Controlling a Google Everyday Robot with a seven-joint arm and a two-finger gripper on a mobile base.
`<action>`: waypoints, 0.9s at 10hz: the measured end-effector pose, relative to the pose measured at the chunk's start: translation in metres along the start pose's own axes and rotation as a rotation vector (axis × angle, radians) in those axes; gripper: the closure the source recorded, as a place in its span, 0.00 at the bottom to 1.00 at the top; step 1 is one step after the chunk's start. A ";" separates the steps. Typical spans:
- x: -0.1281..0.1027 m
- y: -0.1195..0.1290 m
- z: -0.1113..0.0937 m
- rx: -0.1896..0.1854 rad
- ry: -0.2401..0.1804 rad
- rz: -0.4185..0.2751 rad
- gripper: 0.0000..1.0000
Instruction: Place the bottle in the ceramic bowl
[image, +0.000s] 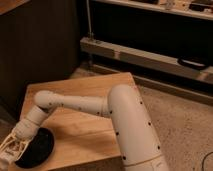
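The ceramic bowl (40, 148), a shallow glossy black dish, sits on the wooden table (90, 84) at its front left corner. My gripper (12, 148) hangs at the end of the white arm, low over the bowl's left rim at the frame's lower left. It is shut on the small pale bottle (4, 156), which shows as a whitish shape at the gripper's tip, by the frame edge. The bottle is just left of the bowl and partly cut off by the frame.
The white arm (125, 120) reaches across the table's front from the right. A dark wall stands behind the table on the left. A metal rack with a low shelf (150, 55) runs along the back right. Speckled floor lies to the right.
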 end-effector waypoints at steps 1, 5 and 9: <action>-0.002 0.008 -0.005 0.008 0.032 0.004 0.86; -0.025 0.011 -0.033 0.011 0.203 0.022 0.45; -0.014 0.014 -0.027 0.023 0.196 0.051 0.20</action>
